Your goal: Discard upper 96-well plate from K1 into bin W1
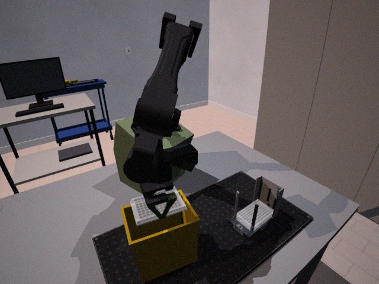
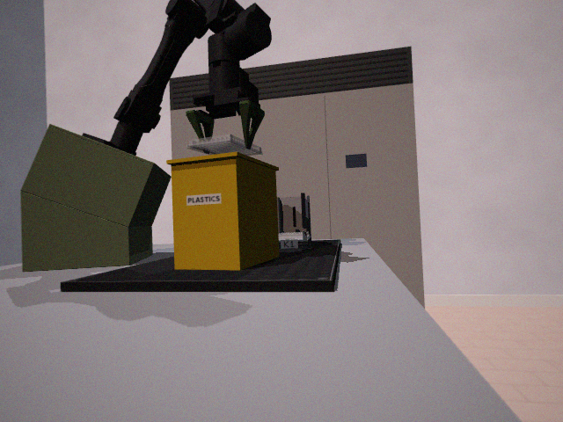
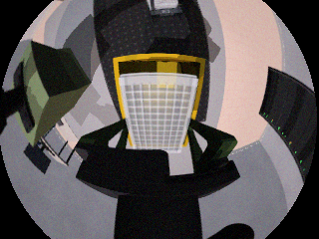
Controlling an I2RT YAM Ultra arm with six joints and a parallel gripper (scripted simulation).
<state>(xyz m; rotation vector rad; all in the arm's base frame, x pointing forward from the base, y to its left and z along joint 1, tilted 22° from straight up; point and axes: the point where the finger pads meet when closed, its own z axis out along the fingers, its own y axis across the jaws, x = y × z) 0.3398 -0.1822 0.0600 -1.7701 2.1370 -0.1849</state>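
My gripper point(image 1: 159, 205) is shut on a clear 96-well plate point(image 1: 157, 207) and holds it level a little above the open mouth of the yellow plastics bin W1 point(image 1: 160, 235). In the exterior view the plate point(image 2: 224, 145) hangs between the green fingers point(image 2: 224, 131) just over the bin's rim point(image 2: 223, 158). In the wrist view the plate point(image 3: 161, 114) covers most of the bin's opening point(image 3: 159, 67). The bin stands upright. The stack rack K1 point(image 1: 257, 209) stands to the right with the other plate point(image 1: 255, 215) lying on its base.
A green block point(image 1: 147, 152), the arm's base, stands behind the bin. Bin and rack sit on a black mat point(image 1: 214, 232). The rack's thin posts point(image 1: 236, 203) and back panel point(image 1: 269, 190) rise above its plate. A cabinet wall is at the right.
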